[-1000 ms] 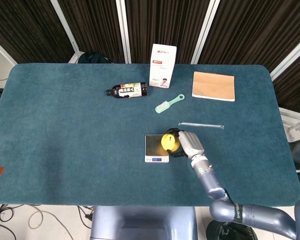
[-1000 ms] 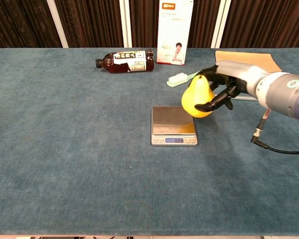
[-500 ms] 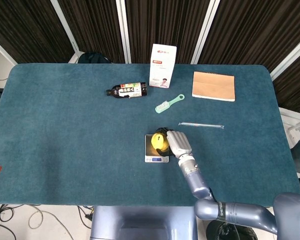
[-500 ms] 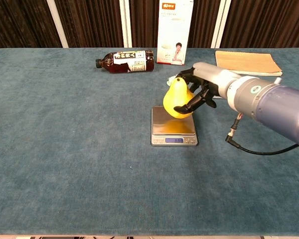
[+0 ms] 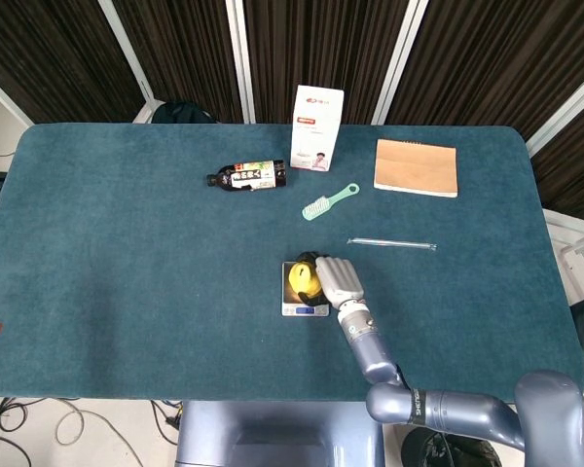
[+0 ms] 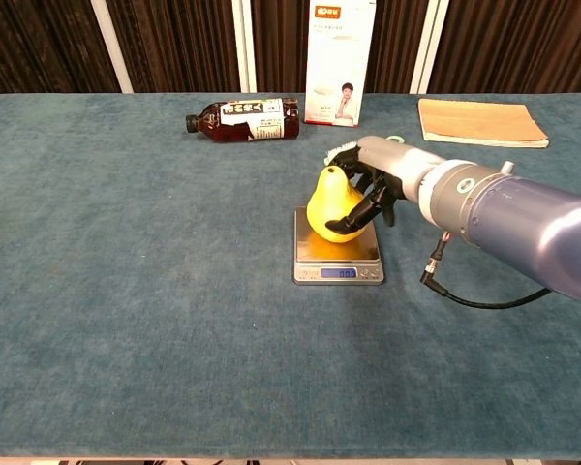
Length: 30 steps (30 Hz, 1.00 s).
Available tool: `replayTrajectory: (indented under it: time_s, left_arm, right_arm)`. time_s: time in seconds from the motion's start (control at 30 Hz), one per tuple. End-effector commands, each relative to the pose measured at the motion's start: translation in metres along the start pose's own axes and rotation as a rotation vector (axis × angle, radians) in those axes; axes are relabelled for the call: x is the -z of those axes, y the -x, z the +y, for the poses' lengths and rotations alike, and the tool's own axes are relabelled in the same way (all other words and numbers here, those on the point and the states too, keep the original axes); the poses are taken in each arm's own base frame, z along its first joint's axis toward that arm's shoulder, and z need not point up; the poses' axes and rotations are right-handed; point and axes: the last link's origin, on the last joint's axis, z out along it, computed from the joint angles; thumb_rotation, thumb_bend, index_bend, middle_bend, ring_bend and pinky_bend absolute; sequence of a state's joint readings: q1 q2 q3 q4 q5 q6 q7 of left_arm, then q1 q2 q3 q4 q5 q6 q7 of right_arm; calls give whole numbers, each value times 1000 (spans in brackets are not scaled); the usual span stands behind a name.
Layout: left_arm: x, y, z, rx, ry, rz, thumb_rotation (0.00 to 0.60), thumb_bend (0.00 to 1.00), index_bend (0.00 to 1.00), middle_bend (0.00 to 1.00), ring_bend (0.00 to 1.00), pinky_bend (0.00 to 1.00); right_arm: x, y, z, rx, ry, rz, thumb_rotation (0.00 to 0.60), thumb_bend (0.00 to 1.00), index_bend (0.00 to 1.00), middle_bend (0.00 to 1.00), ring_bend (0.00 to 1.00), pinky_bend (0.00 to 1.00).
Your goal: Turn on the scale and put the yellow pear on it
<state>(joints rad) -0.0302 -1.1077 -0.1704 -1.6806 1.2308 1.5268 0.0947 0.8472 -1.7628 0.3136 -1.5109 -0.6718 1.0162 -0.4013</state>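
One hand is visible to us, the right hand (image 6: 368,184), and its fingers (image 6: 353,218) are clamped on the yellow pear (image 6: 331,201). We see the pear upright over the scale (image 6: 337,259), low above its steel plate; we cannot tell if it touches. A bottle (image 6: 242,118) lies farther back on the desk (image 6: 126,291).

The scale (image 6: 337,260) has a small lit blue display on its front edge; its digits are too small to read. The tall white box (image 6: 340,62) carries an orange logo at the top and a printed portrait lower down, with lettering too fine to make out. The lying bottle (image 6: 243,118) has a label with unreadable print.
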Motion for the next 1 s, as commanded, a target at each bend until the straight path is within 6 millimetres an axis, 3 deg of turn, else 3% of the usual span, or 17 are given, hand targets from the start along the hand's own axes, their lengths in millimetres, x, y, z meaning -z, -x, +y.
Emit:
replayTrajectory:
  time_s: [0.03, 0.23, 0.53, 0.73, 0.83, 1.0]
  left_arm:
    - [0, 0, 0, 1, 0, 0, 600, 14, 106, 0, 0, 83]
    - [0, 0, 0, 0, 0, 1, 600, 14, 106, 0, 0, 83]
    - [0, 0, -1, -7, -4, 3, 600, 14, 106, 0, 0, 83]
    - [0, -1, -1, -8, -7, 10, 600, 14, 106, 0, 0, 83]
    - [2, -2, 0, -6, -7, 14, 600, 14, 106, 0, 0, 83]
    - [3, -1, 2, -7, 1, 12, 600, 14, 106, 0, 0, 83]
  right_arm:
    - [0, 0, 1, 20, 2, -22, 600, 367, 179, 187, 167, 169]
    - [4, -2, -1, 24, -5, -55, 600, 272, 63, 51, 51, 111]
    - [18, -32, -6, -48, -41, 13, 600, 238, 14, 21, 20, 75]
    - [61, -70, 16, -1, -55, 118, 600, 237, 12, 20, 18, 70]
    - [98, -91, 40, 58, -52, 195, 600, 236, 12, 20, 16, 62]
    - [155, -103, 81, 175, -62, 302, 600, 237, 12, 21, 15, 49]
